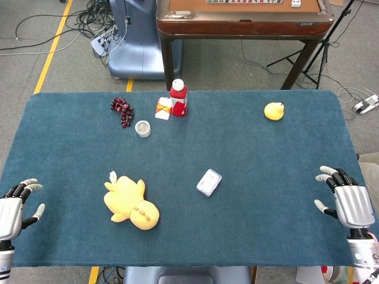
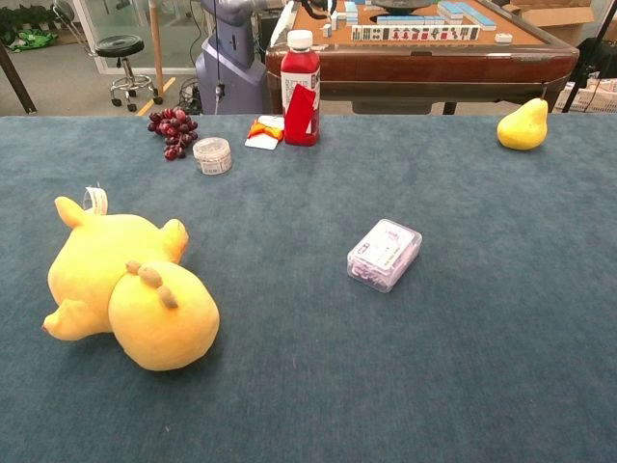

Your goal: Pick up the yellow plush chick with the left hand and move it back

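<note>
The yellow plush chick [image 1: 130, 202] lies on its side on the blue table cloth [image 1: 254, 154], front left of centre; the chest view shows the chick [image 2: 125, 289] close up at the left with a white tag at its back. My left hand [image 1: 13, 210] hovers at the table's left edge, well left of the chick, fingers spread and holding nothing. At the right edge my right hand [image 1: 349, 201] is likewise spread and empty. Neither hand appears in the chest view.
A small clear packet [image 1: 209, 182] lies right of the chick. At the back stand a red bottle [image 1: 179, 98], a small snack pack [image 1: 163, 109], a round tin [image 1: 143, 128], purple grapes [image 1: 122, 109] and a yellow pear [image 1: 274, 110]. A wooden table [image 1: 243, 18] stands behind.
</note>
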Robot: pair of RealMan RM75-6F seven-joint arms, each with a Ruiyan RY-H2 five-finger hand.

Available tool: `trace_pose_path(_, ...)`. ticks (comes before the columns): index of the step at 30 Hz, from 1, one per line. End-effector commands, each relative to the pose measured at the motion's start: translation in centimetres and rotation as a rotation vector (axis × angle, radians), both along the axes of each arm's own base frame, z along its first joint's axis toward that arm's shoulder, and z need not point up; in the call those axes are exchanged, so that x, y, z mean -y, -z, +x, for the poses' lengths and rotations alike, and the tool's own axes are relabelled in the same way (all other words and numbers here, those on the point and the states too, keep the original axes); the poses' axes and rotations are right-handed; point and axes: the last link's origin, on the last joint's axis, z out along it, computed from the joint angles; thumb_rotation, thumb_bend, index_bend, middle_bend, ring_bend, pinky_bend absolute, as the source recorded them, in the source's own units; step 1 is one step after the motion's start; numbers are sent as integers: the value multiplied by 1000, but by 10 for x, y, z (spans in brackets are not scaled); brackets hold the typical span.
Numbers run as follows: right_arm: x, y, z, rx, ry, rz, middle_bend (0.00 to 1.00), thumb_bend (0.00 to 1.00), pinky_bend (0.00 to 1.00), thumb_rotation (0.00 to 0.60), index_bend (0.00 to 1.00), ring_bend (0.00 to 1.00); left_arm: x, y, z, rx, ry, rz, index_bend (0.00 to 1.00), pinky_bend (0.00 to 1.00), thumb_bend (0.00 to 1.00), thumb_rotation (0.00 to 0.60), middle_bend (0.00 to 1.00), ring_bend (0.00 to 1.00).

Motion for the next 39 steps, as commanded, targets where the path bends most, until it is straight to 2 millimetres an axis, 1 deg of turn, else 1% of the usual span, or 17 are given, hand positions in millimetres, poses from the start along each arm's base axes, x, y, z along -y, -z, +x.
trace_pose_path(1, -1, -2, 3, 23, -27, 2, 255, 0, 446, 600, 375, 207, 0, 4, 1, -4, 5, -5, 353, 559, 314, 600, 277, 329)
trace_pose_path(5, -1, -6, 5, 43, -44, -12, 255, 0, 446, 600, 375, 206, 1, 3, 1, 13, 14, -2, 341, 559, 313, 600, 277, 328)
trace_pose_path(10, -8, -10, 6, 61, -62, -19, 255, 0, 446, 600, 375, 207, 1, 5, 3, 4, 36, 7, 331, 559, 307, 600, 277, 328)
trace_pose_path(11, -10, -11, 6, 63, -64, -22, 255, 0, 446, 600, 375, 207, 1, 7, 3, 2, 40, 3, 330, 559, 282, 600, 277, 328)
trace_pose_path(14, -12, -14, 7, 71, -73, -29, 255, 0, 446, 600, 375, 206, -2, 11, 4, -21, 64, 3, 294, 559, 139, 600, 276, 321)
trace_pose_path(15, -13, -15, 8, 76, -77, -32, 255, 0, 446, 600, 375, 207, -3, 12, 5, -30, 78, 12, 261, 559, 90, 600, 266, 311)
trace_pose_path(17, -14, -17, 8, 84, -85, -39, 255, 0, 446, 600, 375, 206, -4, 14, 6, -58, 110, 31, 184, 554, 47, 600, 221, 280)
trace_pose_path(18, -15, -17, 8, 85, -86, -40, 256, 0, 446, 600, 375, 206, -4, 15, 6, -60, 113, 33, 117, 533, 36, 600, 165, 239)
trace_pose_path(19, -15, -18, 8, 88, -88, -41, 256, 0, 446, 600, 375, 206, -5, 16, 7, -75, 129, 38, 75, 510, 30, 600, 125, 204)
trace_pose_path(20, -17, -20, 8, 93, -91, -43, 256, 0, 446, 600, 375, 207, -6, 19, 10, -101, 168, 35, 26, 462, 22, 600, 65, 142)
trace_pose_path(21, -19, -22, 8, 99, -97, -49, 256, 0, 446, 600, 375, 207, -6, 23, 13, -131, 211, 22, 5, 407, 13, 600, 26, 82)
trace_pose_path(22, -20, -23, 9, 103, -101, -53, 256, 0, 446, 600, 375, 206, -7, 24, 14, -147, 230, 15, 0, 370, 8, 600, 11, 50)
trace_pose_path(23, -21, -24, 9, 107, -105, -56, 256, 0, 446, 600, 375, 206, -7, 26, 15, -163, 246, 6, 0, 303, 2, 600, 0, 13)
trace_pose_path(26, -24, -27, 9, 121, -116, -63, 257, 0, 446, 600, 375, 207, -11, 32, 17, -200, 274, -24, 0, 172, 0, 600, 0, 0)
trace_pose_path(28, -25, -29, 8, 126, -119, -66, 258, 0, 446, 600, 375, 207, -14, 35, 19, -217, 291, -38, 0, 134, 0, 600, 0, 0)
trace_pose_path(37, -28, -33, 8, 146, -128, -66, 260, 0, 446, 600, 375, 207, -20, 56, 33, -183, 354, -137, 0, 69, 0, 600, 0, 0)
trace_pose_path(39, -28, -33, 8, 149, -130, -64, 261, 0, 446, 600, 375, 206, -20, 61, 36, -195, 363, -162, 0, 37, 0, 600, 0, 0)
